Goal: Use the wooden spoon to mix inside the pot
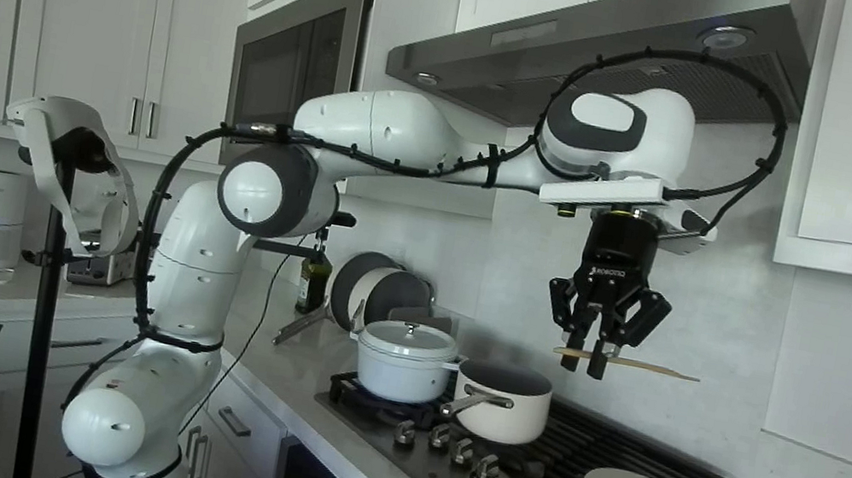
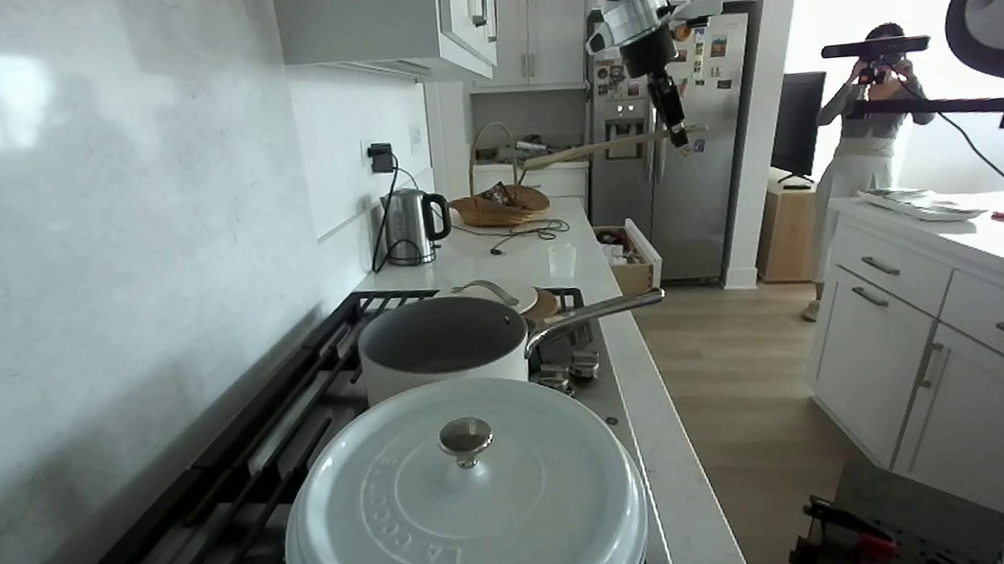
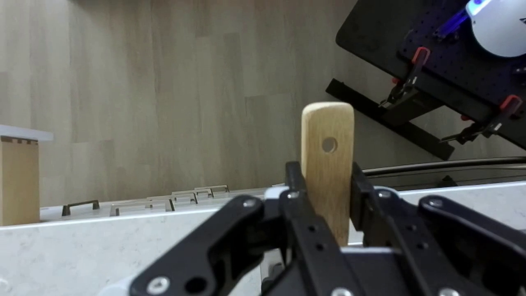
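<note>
Jaws pinching the wooden spoon (image 1: 645, 366) near its holed end, you hold it aloft, well apart from the uncovered pot (image 1: 522, 416) on the stovetop (image 1: 438, 475).

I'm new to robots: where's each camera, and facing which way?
Exterior view: in the room, facing the stove; arm nearly whole, tool visible.
Exterior view: by the lidded pot, looking toward the fridge; part of arm, tool visible.
Wrist view: just above the tool, facing the floor; tool close up.
Both exterior views share the tool, wooden spoon and open pot.
</note>
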Robot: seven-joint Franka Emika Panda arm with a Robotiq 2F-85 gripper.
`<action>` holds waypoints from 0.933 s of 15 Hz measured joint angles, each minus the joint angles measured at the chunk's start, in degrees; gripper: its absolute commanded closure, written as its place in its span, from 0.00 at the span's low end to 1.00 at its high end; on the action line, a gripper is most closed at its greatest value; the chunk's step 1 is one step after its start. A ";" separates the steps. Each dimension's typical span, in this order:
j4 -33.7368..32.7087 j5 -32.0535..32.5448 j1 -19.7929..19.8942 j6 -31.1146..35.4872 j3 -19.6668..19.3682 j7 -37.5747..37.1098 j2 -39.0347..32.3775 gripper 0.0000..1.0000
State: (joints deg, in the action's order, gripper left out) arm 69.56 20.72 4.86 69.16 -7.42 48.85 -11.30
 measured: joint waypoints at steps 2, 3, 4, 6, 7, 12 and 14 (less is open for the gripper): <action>-0.44 0.01 0.40 0.00 -0.46 -0.01 0.01 0.72; -0.56 0.01 0.50 0.01 -0.49 0.10 0.03 0.72; -0.52 0.01 0.55 0.01 -0.49 0.11 -0.02 0.72; -0.51 0.01 0.52 0.01 -0.48 0.11 -0.25 0.72; -0.51 0.01 0.49 0.01 -0.48 0.11 -0.34 0.72; -0.51 0.01 0.50 0.01 -0.48 0.11 -0.42 0.93; -0.51 0.01 0.51 0.02 -0.48 0.11 -0.56 0.93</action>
State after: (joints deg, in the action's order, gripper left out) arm 69.05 20.73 5.37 69.18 -7.90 48.97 -11.86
